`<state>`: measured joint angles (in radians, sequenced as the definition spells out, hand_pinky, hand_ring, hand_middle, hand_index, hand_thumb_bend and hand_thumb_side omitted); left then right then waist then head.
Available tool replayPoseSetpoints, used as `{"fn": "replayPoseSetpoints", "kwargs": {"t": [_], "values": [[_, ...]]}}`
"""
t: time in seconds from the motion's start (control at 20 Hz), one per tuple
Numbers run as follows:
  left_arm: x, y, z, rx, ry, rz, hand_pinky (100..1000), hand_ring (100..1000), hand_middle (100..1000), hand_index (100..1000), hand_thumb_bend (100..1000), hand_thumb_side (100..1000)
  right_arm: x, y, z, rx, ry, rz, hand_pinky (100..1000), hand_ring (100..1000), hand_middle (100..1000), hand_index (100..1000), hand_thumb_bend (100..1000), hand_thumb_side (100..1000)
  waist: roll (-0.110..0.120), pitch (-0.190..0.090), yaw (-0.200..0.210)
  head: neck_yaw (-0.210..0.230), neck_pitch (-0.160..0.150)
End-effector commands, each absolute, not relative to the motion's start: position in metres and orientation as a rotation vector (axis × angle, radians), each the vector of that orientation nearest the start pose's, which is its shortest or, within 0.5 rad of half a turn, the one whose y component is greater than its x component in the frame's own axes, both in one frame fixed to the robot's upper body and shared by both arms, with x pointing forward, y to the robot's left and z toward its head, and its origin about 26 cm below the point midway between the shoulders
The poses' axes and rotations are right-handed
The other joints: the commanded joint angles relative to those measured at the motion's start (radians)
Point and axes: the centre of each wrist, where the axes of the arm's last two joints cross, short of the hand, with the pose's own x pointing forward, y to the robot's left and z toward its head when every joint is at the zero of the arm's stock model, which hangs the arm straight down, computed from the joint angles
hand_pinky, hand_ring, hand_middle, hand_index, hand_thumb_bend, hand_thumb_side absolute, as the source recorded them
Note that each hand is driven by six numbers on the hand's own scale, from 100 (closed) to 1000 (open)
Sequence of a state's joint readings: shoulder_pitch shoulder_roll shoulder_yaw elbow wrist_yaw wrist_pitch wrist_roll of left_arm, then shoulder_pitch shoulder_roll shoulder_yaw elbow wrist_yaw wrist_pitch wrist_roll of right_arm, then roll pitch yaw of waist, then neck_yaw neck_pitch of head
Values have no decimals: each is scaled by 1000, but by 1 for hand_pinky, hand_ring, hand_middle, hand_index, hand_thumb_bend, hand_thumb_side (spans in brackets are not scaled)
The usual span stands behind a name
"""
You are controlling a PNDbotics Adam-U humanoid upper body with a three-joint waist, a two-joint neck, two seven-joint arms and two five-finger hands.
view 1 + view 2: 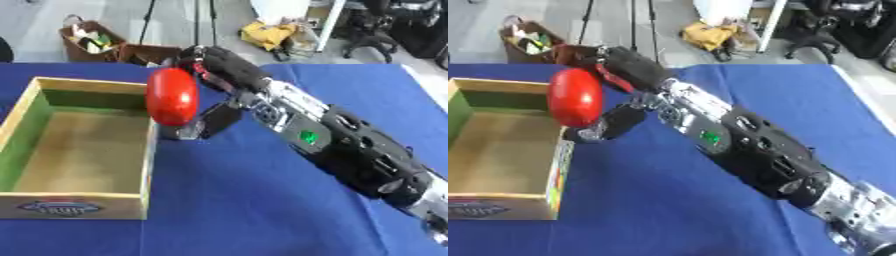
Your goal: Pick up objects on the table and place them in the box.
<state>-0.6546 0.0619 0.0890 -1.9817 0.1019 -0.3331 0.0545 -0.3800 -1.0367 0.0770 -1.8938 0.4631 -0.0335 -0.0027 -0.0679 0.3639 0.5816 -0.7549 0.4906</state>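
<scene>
The wooden box [79,150], its labelled front wall nearest the camera, is seen open-topped on the blue tablecloth [262,210]; nothing can be made out inside it, and its inner left wall is shown green; the right hand [214,67] is reached in from the lower right across the cloth, and a glossy red oval object [171,96] is held at its fingertips, upright, just above the box's right wall near the far corner; the fingers are curled round the red object, with the thumb set lower against it; the left hand is not shown in either view. The carry is judged nearly complete, with a short move further left and the release still to come; the object is hung over the rim rather than over the floor of the box, so a release here could let it strike the wall and roll back onto the cloth; its smooth, rounded skin could also be allowed to slip from the fingertips before it is moved further left.
</scene>
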Motion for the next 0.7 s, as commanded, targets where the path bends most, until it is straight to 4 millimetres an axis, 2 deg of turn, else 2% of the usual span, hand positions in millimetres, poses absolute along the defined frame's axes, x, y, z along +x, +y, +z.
{"fn": "replayPoseSetpoints", "kwargs": {"t": [0.05,0.4,0.55,0.7], "values": [[314,195,295,357,3291,-13,194,486,561,676,100,846,297,-337,300,-1244,-1981,1330,397,518,522,483,100,610,7,-22,5,-18,-12],[313,181,301,462,3248,7,200,485,559,680,100,843,300,-332,297,-1197,-1986,1356,397,519,528,486,100,590,6,-20,26,-36,-5],[312,179,302,477,3240,13,200,485,559,680,100,843,302,-331,295,-1198,-1977,1362,395,517,535,492,100,503,3,-18,29,-42,-7],[312,177,303,491,3231,17,201,485,558,681,100,843,303,-330,292,-1198,-1957,1384,411,521,569,527,100,456,0,-16,31,-43,-11]]}}
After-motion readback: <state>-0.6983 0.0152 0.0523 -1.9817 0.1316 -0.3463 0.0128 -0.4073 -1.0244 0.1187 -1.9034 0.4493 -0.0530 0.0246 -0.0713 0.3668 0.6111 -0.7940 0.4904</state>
